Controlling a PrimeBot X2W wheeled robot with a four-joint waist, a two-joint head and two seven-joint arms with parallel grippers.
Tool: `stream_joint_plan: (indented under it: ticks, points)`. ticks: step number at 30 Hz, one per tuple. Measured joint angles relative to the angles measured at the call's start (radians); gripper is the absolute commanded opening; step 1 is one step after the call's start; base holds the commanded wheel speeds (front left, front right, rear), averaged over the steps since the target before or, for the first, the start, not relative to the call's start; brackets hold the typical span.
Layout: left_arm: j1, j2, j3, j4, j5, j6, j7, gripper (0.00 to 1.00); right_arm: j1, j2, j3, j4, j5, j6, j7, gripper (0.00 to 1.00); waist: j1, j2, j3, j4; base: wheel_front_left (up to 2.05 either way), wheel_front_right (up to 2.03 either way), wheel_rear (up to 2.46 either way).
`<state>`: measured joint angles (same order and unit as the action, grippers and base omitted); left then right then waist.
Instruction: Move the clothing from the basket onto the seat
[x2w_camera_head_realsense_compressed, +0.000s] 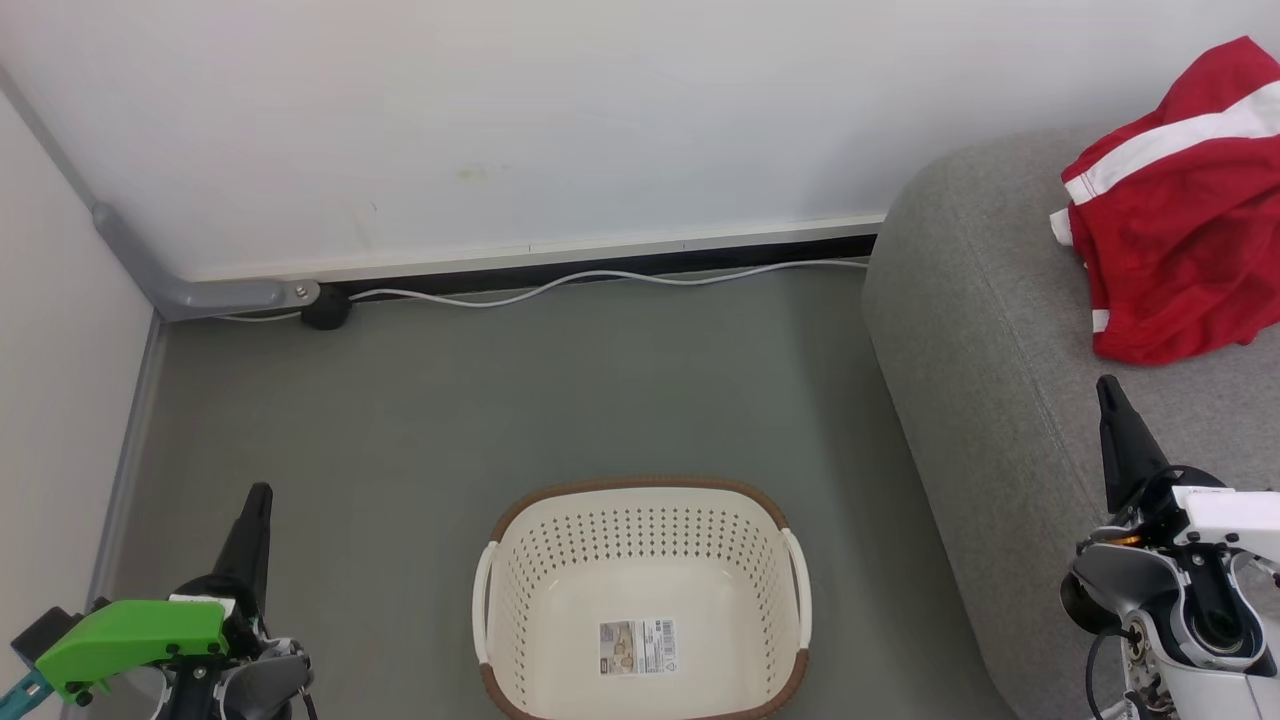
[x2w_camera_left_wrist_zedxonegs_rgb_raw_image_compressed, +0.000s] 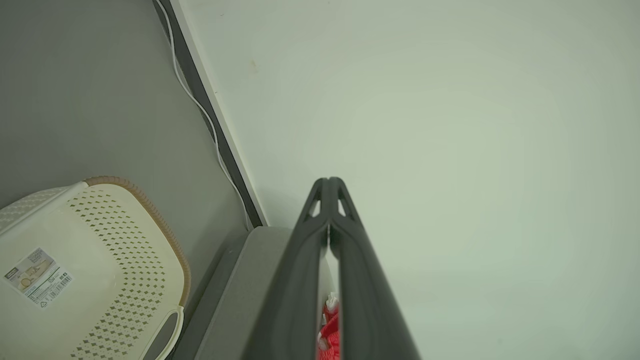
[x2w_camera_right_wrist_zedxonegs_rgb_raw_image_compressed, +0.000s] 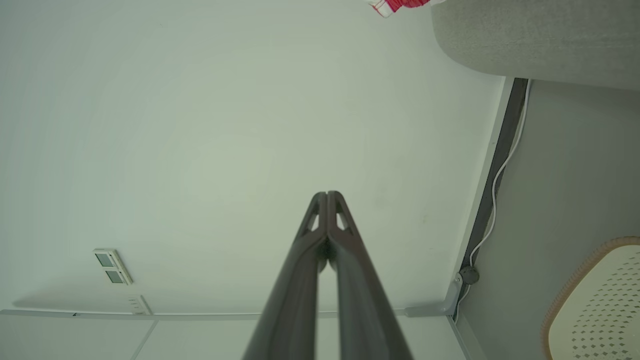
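Left gripper (x2w_camera_head_realsense_compressed: 258, 500) and right gripper (x2w_camera_head_realsense_compressed: 1108, 395) clenched empty, we fear the loosely heaped clothing (x2w_camera_head_realsense_compressed: 1170, 230) may slump off the seat (x2w_camera_head_realsense_compressed: 980, 330).

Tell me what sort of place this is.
Probably a corner of an indoor room set up like a living space, perhaps a test room: a grey sofa with red clothing on it, a laundry basket on the floor, and a bare white wall with a cable along its base.
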<state>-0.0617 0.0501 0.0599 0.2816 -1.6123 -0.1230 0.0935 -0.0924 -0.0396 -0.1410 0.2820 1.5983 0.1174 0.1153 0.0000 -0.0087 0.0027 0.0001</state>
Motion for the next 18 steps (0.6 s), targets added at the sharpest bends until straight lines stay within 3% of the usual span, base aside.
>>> stream_joint_plan:
  ticks: [18]
  points:
    - [0.000, 0.000, 0.001, -0.001, 0.000, 0.000, 0.003, 0.00, 0.000, 0.000, 0.000, 0.000, 0.003, 0.000, 0.000, 0.00, 0.0000, 0.0000, 0.000, 0.000, 0.00, 0.00, 0.00]
